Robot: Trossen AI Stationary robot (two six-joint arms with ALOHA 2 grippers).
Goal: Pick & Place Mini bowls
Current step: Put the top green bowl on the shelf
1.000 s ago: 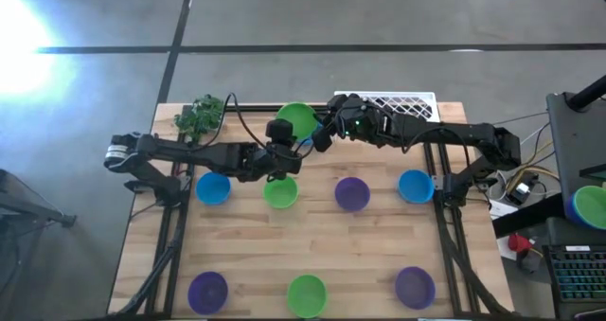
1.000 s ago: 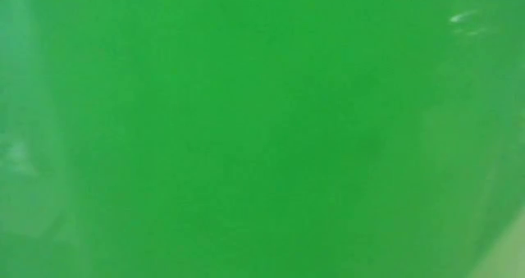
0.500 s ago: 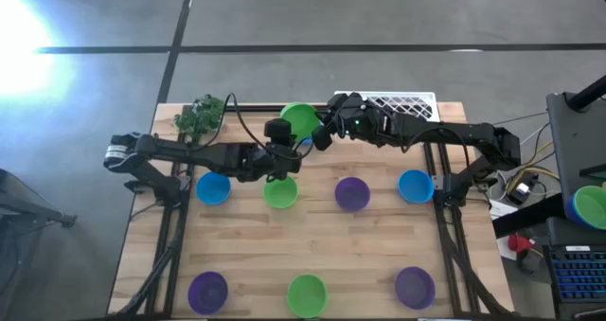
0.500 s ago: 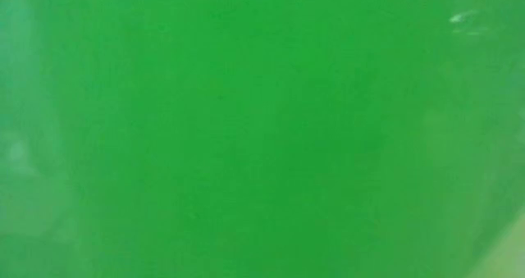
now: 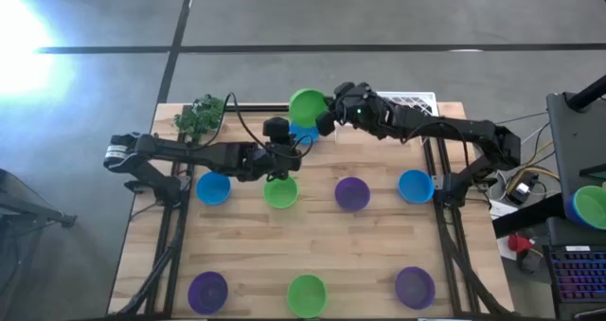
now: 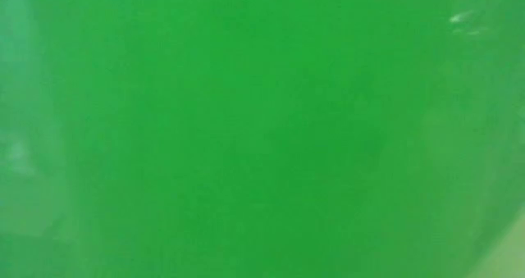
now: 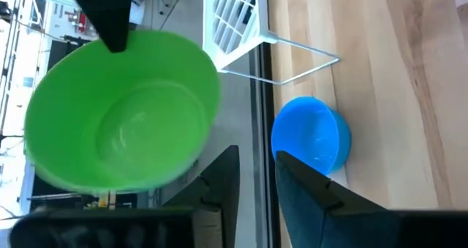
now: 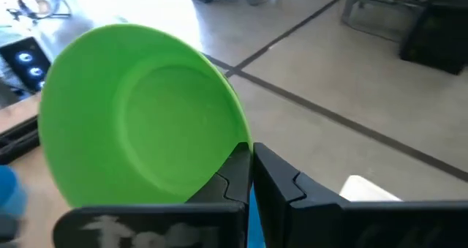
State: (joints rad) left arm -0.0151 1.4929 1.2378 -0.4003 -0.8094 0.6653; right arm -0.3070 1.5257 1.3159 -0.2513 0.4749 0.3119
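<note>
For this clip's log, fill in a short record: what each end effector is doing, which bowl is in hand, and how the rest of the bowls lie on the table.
right end effector: shut on the rim of a green bowl, held above the table's far edge
left end effector: open, empty, beside a blue bowl near the white wire rack
middle row: blue, green, purple, blue bowls
near row: purple, green, purple bowls
low view: filled with green

High view straight down over the whole tabletop (image 5: pixel 246 236) and both arms, low view filled edge to edge with plain green, both wrist views close behind their own pincers, sharing the lifted green bowl (image 7: pixel 121 113) with the high view
</note>
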